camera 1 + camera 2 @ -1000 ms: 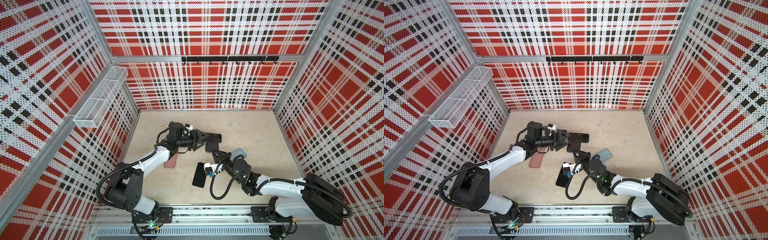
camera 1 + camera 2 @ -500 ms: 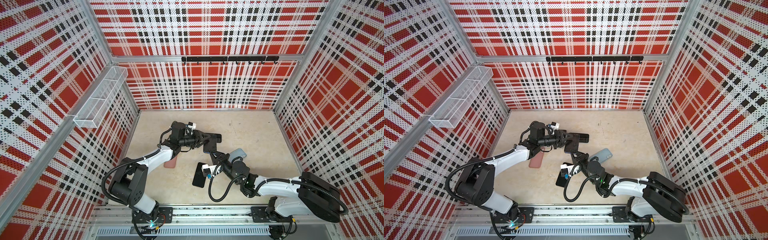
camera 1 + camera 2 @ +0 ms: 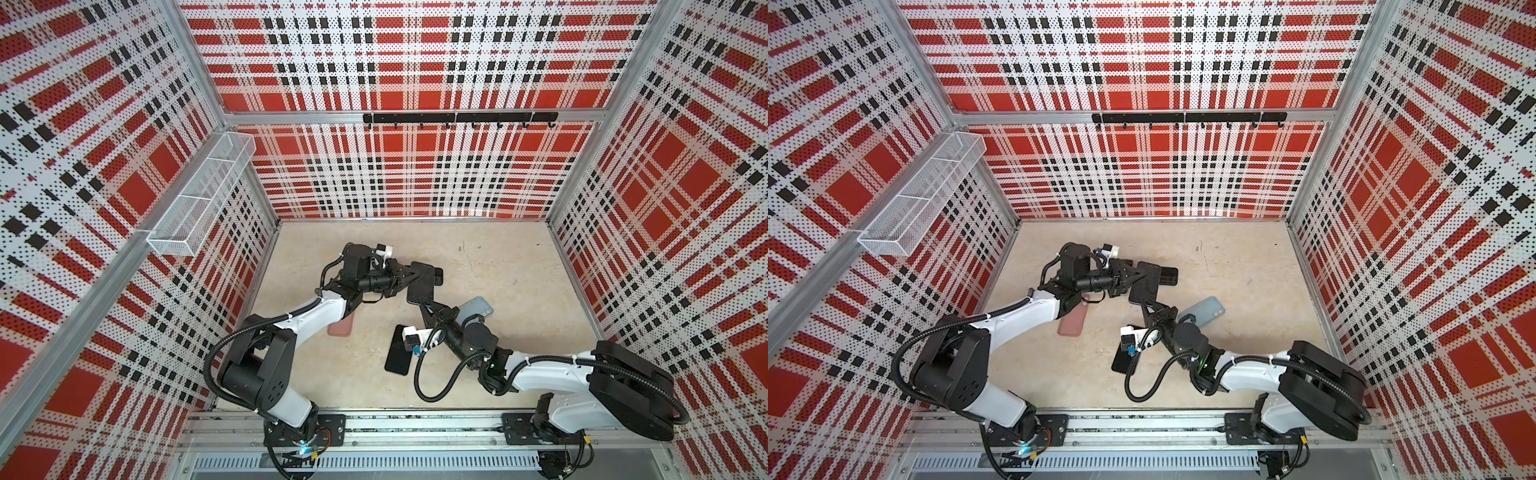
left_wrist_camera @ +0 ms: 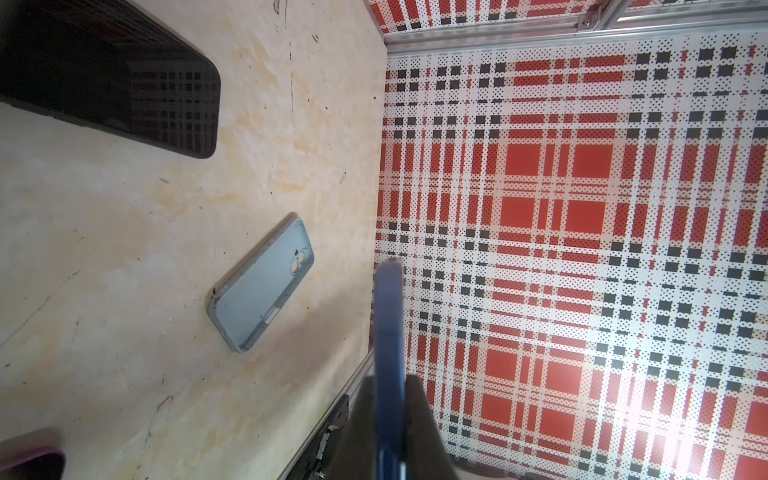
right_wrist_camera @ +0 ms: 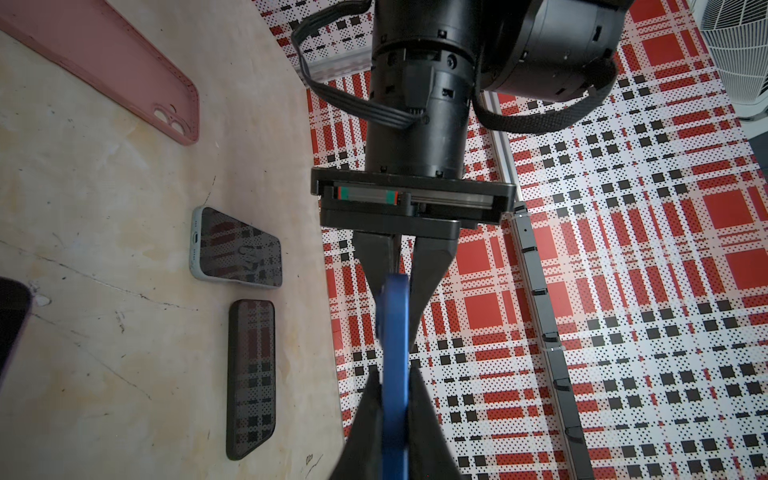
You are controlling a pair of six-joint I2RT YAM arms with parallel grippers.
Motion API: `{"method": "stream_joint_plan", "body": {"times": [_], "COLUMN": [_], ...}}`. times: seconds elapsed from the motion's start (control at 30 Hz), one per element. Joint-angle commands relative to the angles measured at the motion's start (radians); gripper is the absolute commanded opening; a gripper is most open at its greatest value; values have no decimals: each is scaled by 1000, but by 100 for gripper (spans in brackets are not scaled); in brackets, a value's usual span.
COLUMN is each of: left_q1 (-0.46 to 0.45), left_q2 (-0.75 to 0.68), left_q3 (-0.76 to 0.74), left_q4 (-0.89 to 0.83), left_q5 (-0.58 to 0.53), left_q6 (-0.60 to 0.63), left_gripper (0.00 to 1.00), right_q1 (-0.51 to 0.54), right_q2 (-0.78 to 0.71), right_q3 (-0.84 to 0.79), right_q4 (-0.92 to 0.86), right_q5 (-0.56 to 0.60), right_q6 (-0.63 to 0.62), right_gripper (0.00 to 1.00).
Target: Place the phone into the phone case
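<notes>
The left gripper [image 3: 409,277] and, nearer the blue case [image 3: 478,309], the right gripper [image 3: 424,305] are each clamping an end of the phone [image 3: 424,282], lifted off the tabletop [image 3: 498,257] just left of that case. The case is apparently lying empty, so fitting is not yet done.

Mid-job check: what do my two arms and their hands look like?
The left arm and right arm match: white shells, bulky black joints, a black ribbed hose looped alongside. The left hand and right hand are black, each with two wedge-shaped fingers and a small white camera block at the wrist. The left hand's slide rail carries green and red marks.
</notes>
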Motion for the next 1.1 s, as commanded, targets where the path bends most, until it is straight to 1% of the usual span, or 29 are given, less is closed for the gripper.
{"method": "stream_joint_plan", "body": {"times": [0.0,0.03,0.07,0.13,0.2,0.27,0.3,0.37,0.43,0.5,0.53,0.57,0.6,0.63,0.67,0.7,0.77,0.8,0.87,0.9,0.97,1.07], "left_q1": [17,24,34,47,54,56,56,55,49,43,38,33,28,22,17,10,-4,-12,-31,-39,-50,-62], "left_q2": [-28,-32,-38,-49,-57,-62,-62,-57,-48,-27,-15,-2,16,34,57,77,111,123,131,131,135,148], "left_q3": [-26,-32,-36,-36,-24,-14,-12,-14,-28,-44,-53,-61,-64,-70,-74,-77,-80,-82,-87,-90,-93,-99], "left_q4": [122,149,182,232,257,283,300,354,432,516,558,614,661,713,769,815,887,901,902,897,899,926], "left_q5": [-45,-62,-82,-125,-170,-216,-237,-280,-328,-375,-396,-416,-433,-447,-462,-476,-497,-507,-522,-530,-534,-545], "left_q6": [-25,-38,-54,-67,-54,-39,-38,-45,-68,-108,-127,-148,-169,-188,-211,-230,-257,-262,-251,-245,-241,-252], "left_gripper": [0,0,0,0,0,0,0,0,0,0,0,0,0,0,0,0,0,0,0,0,0,0], "right_q1": [3,3,3,3,3,-21,-35,-53,-73,-130,-174,-228,-277,-320,-361,-393,-438,-453,-472,-472,-471,-473], "right_q2": [-21,-37,-60,-132,-247,-339,-365,-403,-431,-450,-455,-457,-458,-457,-449,-439,-395,-367,-299,-263,-184,-57], "right_q3": [11,4,-8,-22,7,72,91,123,161,205,210,197,174,147,104,66,7,-5,2,13,38,62], "right_q4": [99,74,42,-77,-360,-651,-712,-779,-819,-855,-841,-786,-710,-617,-489,-367,-146,-64,60,109,214,360], "right_q5": [29,32,25,-6,-84,-204,-258,-285,-254,-272,-309,-381,-450,-493,-515,-533,-516,-509,-502,-501,-517,-521], "right_q6": [46,67,98,188,342,535,637,840,1051,1304,1420,1547,1656,1771,1904,2001,2176,2238,2346,2388,2456,2565], "right_gripper": [17,19,24,25,26,28,29,30,30,26,25,24,24,26,30,33,39,42,52,55,59,63]}}
